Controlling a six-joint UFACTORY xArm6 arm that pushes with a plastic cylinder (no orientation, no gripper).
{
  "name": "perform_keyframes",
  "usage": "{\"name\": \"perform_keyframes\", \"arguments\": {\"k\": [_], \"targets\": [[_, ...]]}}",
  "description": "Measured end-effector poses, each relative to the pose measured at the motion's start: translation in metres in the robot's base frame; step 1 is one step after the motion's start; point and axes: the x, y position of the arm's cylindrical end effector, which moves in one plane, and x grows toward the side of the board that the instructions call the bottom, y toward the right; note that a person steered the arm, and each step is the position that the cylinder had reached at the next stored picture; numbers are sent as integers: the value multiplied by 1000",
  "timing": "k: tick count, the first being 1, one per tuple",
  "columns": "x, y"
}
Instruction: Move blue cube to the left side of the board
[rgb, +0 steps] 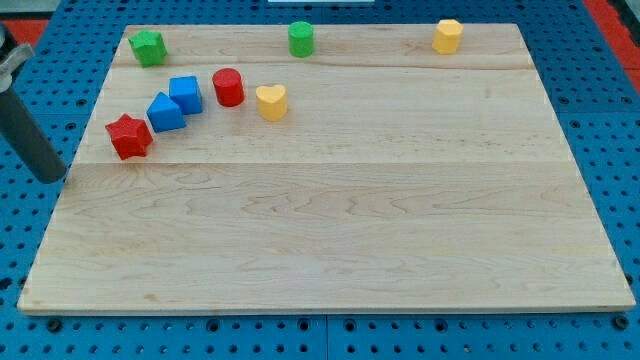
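Camera view, your count: two blue, blue cube (186, 93) upper left touching the other blue block (165, 112); two red, two green, two yellow. Tip (52, 176) off board's (330, 230) left edge, holding nothing.

Bright even light, soft shadows, sharp pic.

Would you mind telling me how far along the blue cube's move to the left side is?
Mostly done by position: the blue cube sits in the board's left portion, touching the other blue block near the red star. My tip rests at the left edge, apart from all blocks. At most a small further nudge left remains.
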Motion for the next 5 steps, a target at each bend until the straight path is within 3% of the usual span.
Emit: {"name": "perform_keyframes", "arguments": {"k": [2,3,5], "targets": [[-78,0],[-93,2],[-109,98]]}}
